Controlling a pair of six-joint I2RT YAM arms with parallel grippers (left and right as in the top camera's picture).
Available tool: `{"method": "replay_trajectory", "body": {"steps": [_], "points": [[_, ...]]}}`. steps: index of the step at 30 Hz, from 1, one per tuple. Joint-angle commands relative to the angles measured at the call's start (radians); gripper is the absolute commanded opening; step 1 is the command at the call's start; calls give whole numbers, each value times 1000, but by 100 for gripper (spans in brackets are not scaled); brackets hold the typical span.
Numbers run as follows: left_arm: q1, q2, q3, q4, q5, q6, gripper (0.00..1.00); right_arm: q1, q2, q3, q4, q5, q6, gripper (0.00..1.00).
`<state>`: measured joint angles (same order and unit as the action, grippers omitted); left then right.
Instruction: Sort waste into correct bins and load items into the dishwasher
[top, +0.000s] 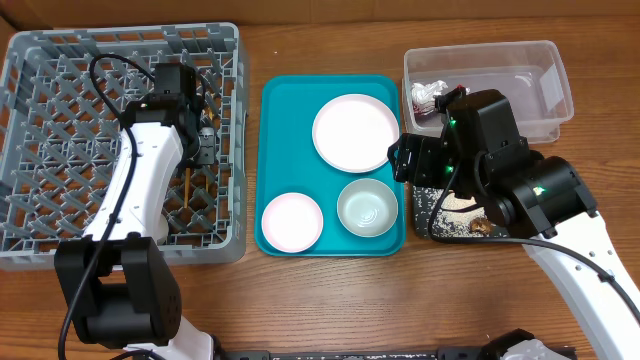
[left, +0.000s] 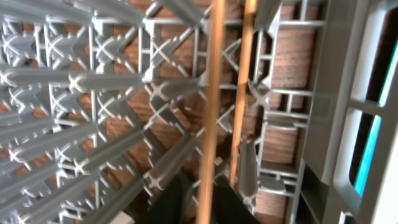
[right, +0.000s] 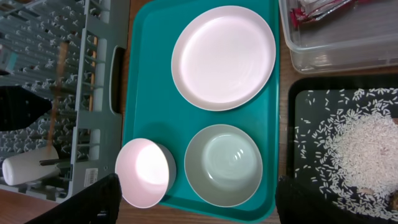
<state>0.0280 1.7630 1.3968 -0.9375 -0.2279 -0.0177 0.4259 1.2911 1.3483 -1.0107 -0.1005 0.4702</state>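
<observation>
Chopstick (left: 210, 93) just released by left tool (left: 202, 200) (right tool (right: 205, 200) spread wide).

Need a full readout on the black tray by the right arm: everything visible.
The black tray is shallow and rectangular, with rounded corners and a low raised rim; it looks like matte plastic. It lies flat on the wooden table, right of the teal tray and close beside the clear tub, on the robot's side of it. White rice lies in it, heaped toward the right and scattered thinly leftward. In the overhead view the right arm covers most of it.
</observation>
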Motion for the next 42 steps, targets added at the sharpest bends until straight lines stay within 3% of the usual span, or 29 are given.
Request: {"method": "replay_trajectory", "body": {"steps": [1, 5, 12, 14, 18, 26, 32, 34, 38, 42], "points": [[2, 0, 24, -40, 18, -60, 33, -3, -10, 14, 6, -2, -5, 81], [2, -16, 127, -147, 89, -59, 56, -3, -10, 14, 6, -2, -5, 81], [-19, -80, 405, -359, 290, -15, 50, -3, -10, 14, 6, -2, -5, 90], [-43, -126, 448, -389, 333, -3, 49, -3, -10, 14, 6, -2, -5, 100], [-116, -242, 458, -397, 344, -4, 49, -3, -10, 14, 8, -1, -5, 100], [-273, -413, 458, -449, 330, -5, 65, -3, -10, 14, 26, -2, -5, 100], [-288, -437, 458, -529, 330, -9, 70, -3, -10, 14, 44, 45, -6, 83], [-288, -436, 458, -546, 334, -9, 73, -3, -10, 14, 52, 67, -6, 82], [-289, -436, 458, -550, 359, -13, 100, -3, -10, 14, 59, 66, -6, 80], [-289, -436, 458, -553, 385, -13, 100, -3, -10, 14, 49, 65, -6, 79]]}}
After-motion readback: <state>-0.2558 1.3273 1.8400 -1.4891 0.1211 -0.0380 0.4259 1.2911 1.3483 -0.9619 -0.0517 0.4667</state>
